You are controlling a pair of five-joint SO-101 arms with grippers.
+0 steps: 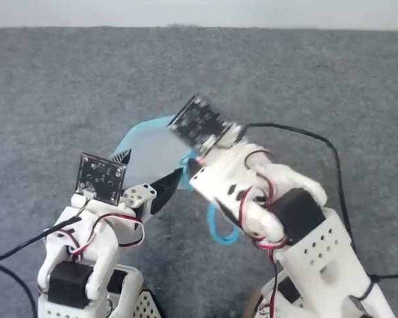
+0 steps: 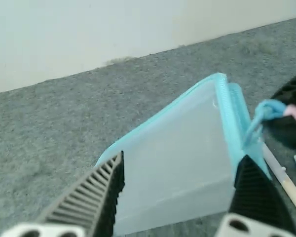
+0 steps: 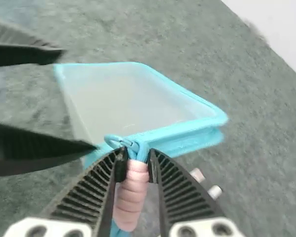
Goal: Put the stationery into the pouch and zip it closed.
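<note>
Pouch [image 1: 144, 154], translucent with cyan trim, lies flat on the grey carpeted table [image 1: 53, 86] between the two arms; in the high view its long axis seems to run from near the left arm up and away toward the right arm's wrist, though that arm covers its far part; the zip edge [image 3: 187, 132] is the long side facing the right arm, and it ends in a rounded corner pointing away from the left arm.

Right gripper [image 3: 136, 152] sits at the end of that zip edge, fingers narrow and clamped on the zip pull [image 3: 130, 185], a pink ribbed piece on a cyan tab; a cyan strap loop [image 1: 222, 230] hangs below its wrist.

Left gripper [image 2: 182, 160] hovers at the pouch's near edge, beside the right gripper, fingers spread wide with the pouch's body between them, gripping nothing.

Stationery [image 2: 286, 183], a few pen-like sticks, shows just beside the zip edge near the right gripper; whether any part is inside the pouch I cannot tell.
</note>
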